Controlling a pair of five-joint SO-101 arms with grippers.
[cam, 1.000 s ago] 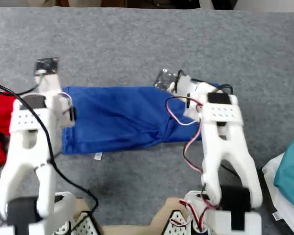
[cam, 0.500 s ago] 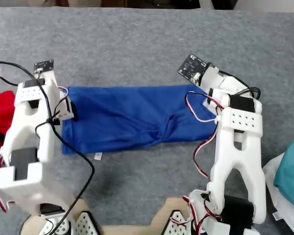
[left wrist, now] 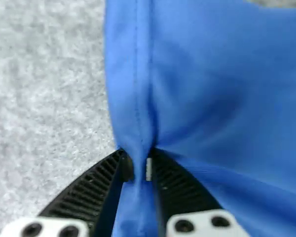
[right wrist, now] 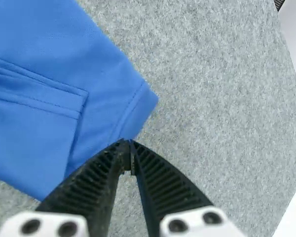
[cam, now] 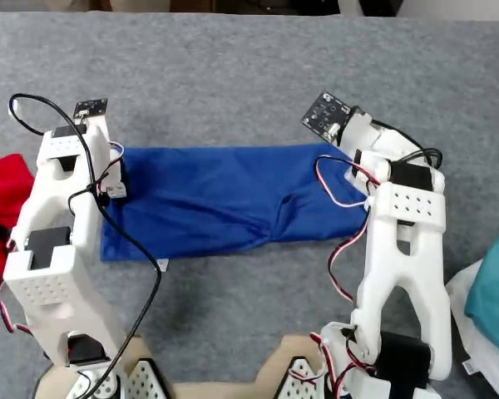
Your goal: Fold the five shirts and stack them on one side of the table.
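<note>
A blue shirt, folded into a long strip, lies across the middle of the grey table. My left gripper is shut on a pinched fold of the blue shirt at the strip's left end. At the right end my right gripper is shut and empty, raised beside the corner of the blue shirt. Only the left gripper sits low at the table surface. A crease bunches the cloth right of centre.
A red shirt lies crumpled at the left edge. Teal cloth on white cloth sits at the right edge. A small white label lies just in front of the strip. Bare grey table stretches behind the shirt.
The right arm swung right, leaving the shirt's right end where it lay. The left arm came down at the left end and closed on the cloth.
</note>
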